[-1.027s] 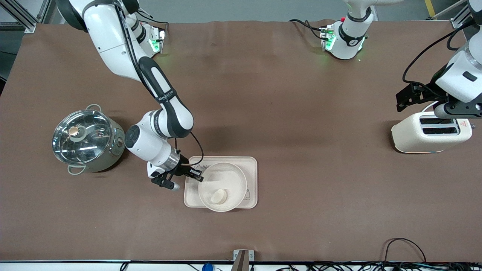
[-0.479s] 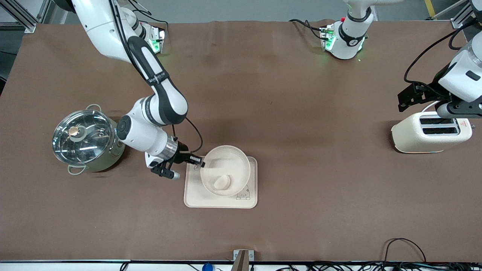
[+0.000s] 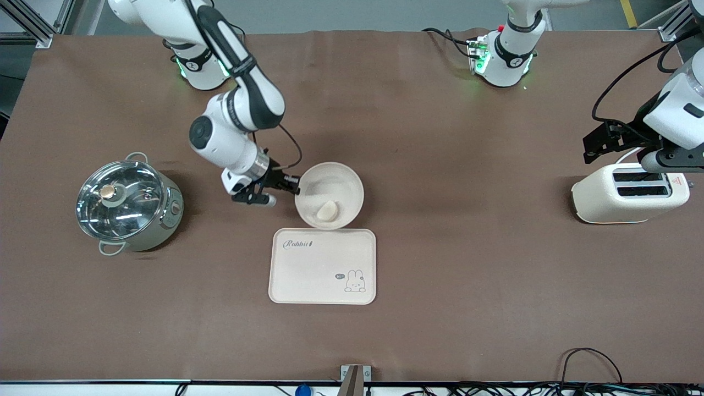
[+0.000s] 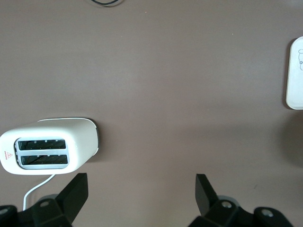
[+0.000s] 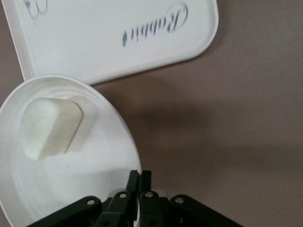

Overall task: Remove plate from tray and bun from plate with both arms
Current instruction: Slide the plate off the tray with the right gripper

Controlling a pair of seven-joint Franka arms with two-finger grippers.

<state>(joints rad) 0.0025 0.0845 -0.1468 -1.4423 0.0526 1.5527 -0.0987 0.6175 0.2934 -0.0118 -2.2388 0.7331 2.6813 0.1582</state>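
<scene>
My right gripper (image 3: 296, 191) is shut on the rim of the round cream plate (image 3: 330, 179). It holds the plate over the brown table cover, just off the edge of the tray (image 3: 322, 267) that faces the arms' bases. The bun (image 3: 328, 209) lies inside the plate. In the right wrist view the fingers (image 5: 134, 177) pinch the plate (image 5: 94, 179) at its rim, with the bun (image 5: 49, 127) resting in it. My left gripper (image 4: 142, 182) hangs open over bare table beside the toaster (image 4: 47, 146), with nothing between its fingers.
The rectangular cream tray with a rabbit drawing lies bare at mid-table. A steel pot with a glass lid (image 3: 127, 203) stands toward the right arm's end. The cream toaster (image 3: 630, 192) stands toward the left arm's end. Cables run along the table edge nearest the front camera.
My right arm has carried the plate, with the bun in it, off the tray and toward the arms' bases. The left arm has hardly moved.
</scene>
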